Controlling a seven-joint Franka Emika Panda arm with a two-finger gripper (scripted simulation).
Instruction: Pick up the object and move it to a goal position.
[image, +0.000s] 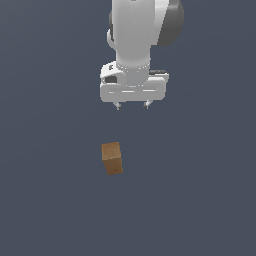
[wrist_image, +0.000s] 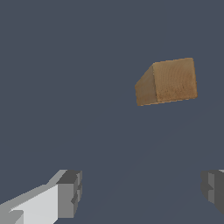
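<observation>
The object (image: 112, 158) is a small brown wood-textured block standing on the dark grey surface, a little to the exterior view's left of centre. My white gripper (image: 132, 106) hangs well above it and slightly to the exterior view's right, pointing down. Its two short fingertips (image: 118, 106) are spread apart with nothing between them. In the wrist view the object (wrist_image: 168, 82) lies off to one side of the line between the two fingers (wrist_image: 70, 194), well clear of both, and the gripper (wrist_image: 140, 192) is open.
Only the flat dark grey surface (image: 200, 200) surrounds the block. The white arm (image: 135, 35) rises out of the frame above the gripper.
</observation>
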